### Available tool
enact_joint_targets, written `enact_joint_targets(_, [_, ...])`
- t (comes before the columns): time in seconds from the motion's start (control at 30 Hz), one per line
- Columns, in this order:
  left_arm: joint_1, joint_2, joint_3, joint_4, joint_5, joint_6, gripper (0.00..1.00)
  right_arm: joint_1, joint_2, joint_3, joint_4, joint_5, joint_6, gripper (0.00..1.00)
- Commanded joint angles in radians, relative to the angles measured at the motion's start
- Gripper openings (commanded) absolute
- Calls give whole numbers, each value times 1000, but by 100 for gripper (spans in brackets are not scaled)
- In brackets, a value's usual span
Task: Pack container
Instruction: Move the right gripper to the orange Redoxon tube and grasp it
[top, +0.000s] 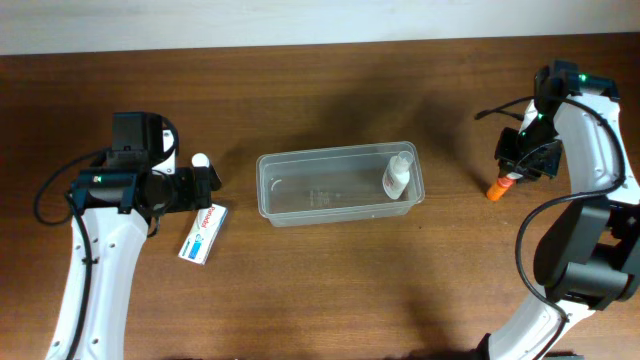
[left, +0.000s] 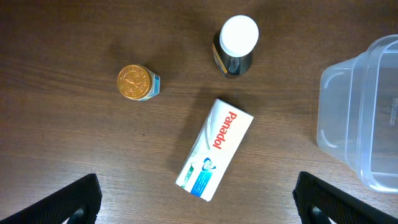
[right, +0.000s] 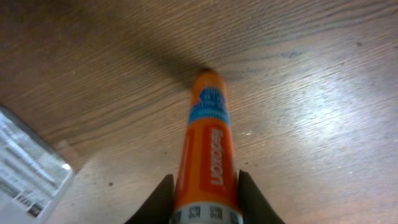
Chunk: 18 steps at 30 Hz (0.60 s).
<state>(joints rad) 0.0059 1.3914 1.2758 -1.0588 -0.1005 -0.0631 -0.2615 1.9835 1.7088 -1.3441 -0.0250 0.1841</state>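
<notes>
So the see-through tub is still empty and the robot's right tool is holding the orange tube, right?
Not quite. The container isn't empty: the overhead view shows a small white bottle already sitting inside at its right end. The rest is right: the right tool is holding the orange tube.
</notes>
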Motion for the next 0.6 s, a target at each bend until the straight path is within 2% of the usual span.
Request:
enact_joint_targets(0.0, [-1, 3, 21, -2, 8, 15, 99, -8, 6, -4, -3, -1, 4, 17])
enact_joint_targets(0.33, [-1, 3, 21, -5, 7, 15, 99, -7, -11, -1, -20, -8, 3, 10])
enact_joint_targets(0.57, [-1, 3, 21, -5, 7, 15, 99, 29, -157, 99, -114, -109, -80, 9])
